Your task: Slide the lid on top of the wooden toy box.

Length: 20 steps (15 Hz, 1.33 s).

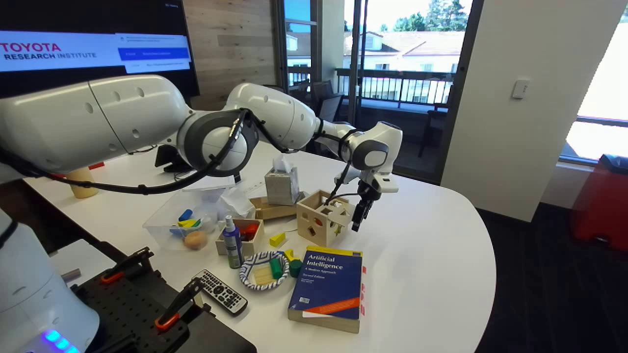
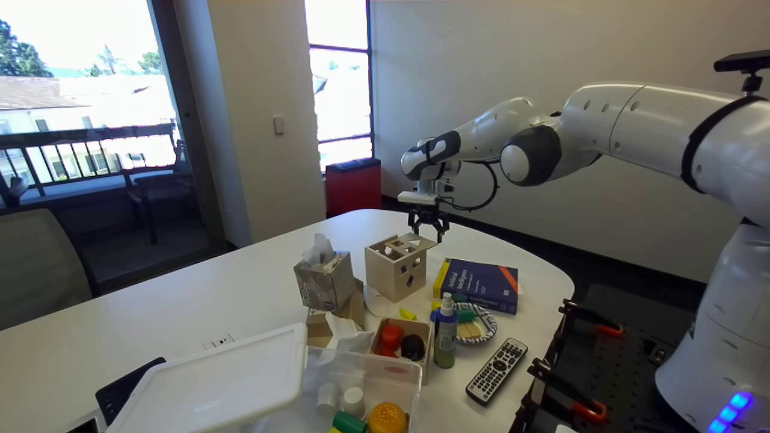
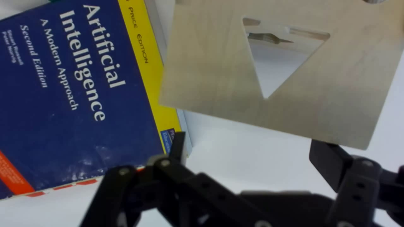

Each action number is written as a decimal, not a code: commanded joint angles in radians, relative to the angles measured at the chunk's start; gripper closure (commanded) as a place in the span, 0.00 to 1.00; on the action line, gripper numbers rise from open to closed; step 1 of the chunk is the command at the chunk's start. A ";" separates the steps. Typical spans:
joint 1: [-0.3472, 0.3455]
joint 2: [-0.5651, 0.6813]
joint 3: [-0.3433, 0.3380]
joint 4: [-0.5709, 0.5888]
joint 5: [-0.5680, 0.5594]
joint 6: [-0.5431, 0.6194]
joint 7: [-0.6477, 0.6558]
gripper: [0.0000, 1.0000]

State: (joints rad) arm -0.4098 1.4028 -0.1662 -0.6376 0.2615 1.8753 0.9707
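Overhanging one side of the wooden toy box [image 2: 380,273], the lid [image 3: 205,69] lies partway across its top, jutting out toward my gripper [image 3: 252,145]; behind it I can see a strip of the box's inside. It is a thin, flat panel of pale wood with a faint grain and cleanly cut holes; the wrist view gives me a large triangular one. The box is equally pale, a cube with shaped holes in its faces, standing upright on the white bench [image 1: 427,264] near the tissue box [image 2: 328,282] and the blue book [image 1: 326,279].

My jaws stand wide apart, with bench showing in the gap. In the wrist view the tip of one jaw runs in behind the lid's edge near a corner; whether it touches the wood I can't tell.

The top border of that view cuts off the lid's far part, and a second hole shows only as a sliver up there. Through the triangle I get a slim dark shape [image 3: 268,38], pointed at one end, that I can't identify. The book runs out of frame on the left. In an exterior view a black cable [image 1: 338,185] crosses in front of the box's rim, and the jaws bunch into one dark form I can't separate. In an exterior view the spray bottle [image 2: 445,343] hides part of the patterned plate [image 2: 492,325], and the clear bin [image 2: 376,368] is cut off by the bottom edge.
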 commanded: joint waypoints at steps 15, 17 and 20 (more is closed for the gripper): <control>0.026 -0.012 0.024 0.009 -0.003 -0.075 -0.020 0.00; 0.027 -0.013 0.031 0.008 -0.001 -0.080 -0.022 0.00; 0.030 -0.016 0.043 0.006 -0.003 -0.083 -0.023 0.00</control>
State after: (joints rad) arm -0.3726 1.4023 -0.1411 -0.6373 0.2454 1.8351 0.9668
